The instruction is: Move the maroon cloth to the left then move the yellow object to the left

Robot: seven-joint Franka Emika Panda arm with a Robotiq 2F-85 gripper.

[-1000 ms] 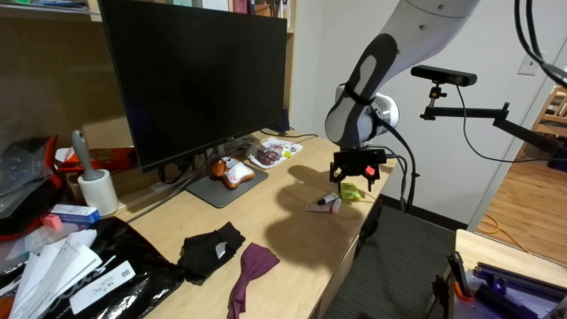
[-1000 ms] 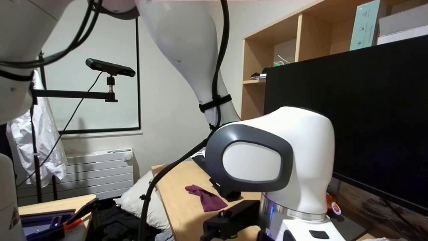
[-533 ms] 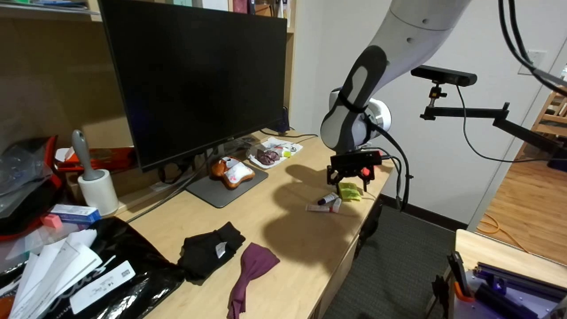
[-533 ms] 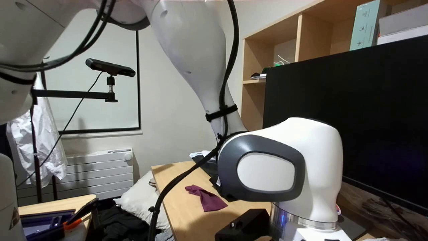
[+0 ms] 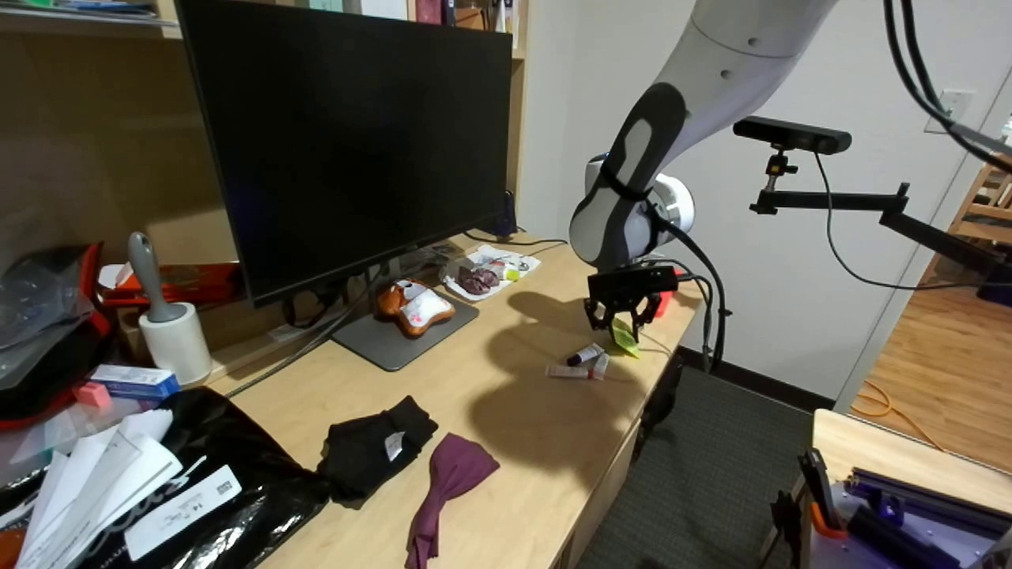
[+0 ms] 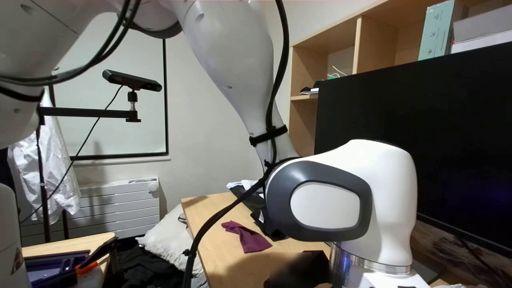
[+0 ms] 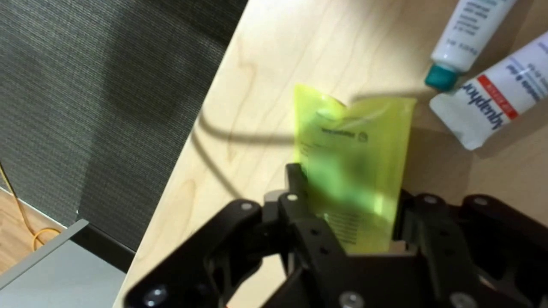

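The yellow object (image 7: 355, 171) is a flat, see-through yellow-green packet with small print, on the desk near its edge. My gripper (image 7: 350, 182) straddles it in the wrist view, with a finger against each long edge, and the packet buckles between them. In an exterior view the packet (image 5: 625, 341) juts out narrow and tilted under the gripper (image 5: 624, 332); its rear part is hidden there. Well away from the gripper, the maroon cloth (image 5: 457, 468) lies pinched at the middle and fanned out, beside a black cloth; the same maroon cloth (image 6: 253, 241) shows in both exterior views.
Small ointment tubes (image 7: 492, 92) lie right beside the packet. Behind the gripper is a red object (image 5: 662, 304). The black cloth (image 5: 371, 450), a black plastic bag (image 5: 261, 490), a plush toy (image 5: 415, 307) and a large monitor (image 5: 348, 142) occupy the desk.
The arm has shifted slightly left in the exterior view with the tubes. The jaws have drawn together around the yellow object, which has gone from broad to narrow and tilted. The maroon cloth has not moved.
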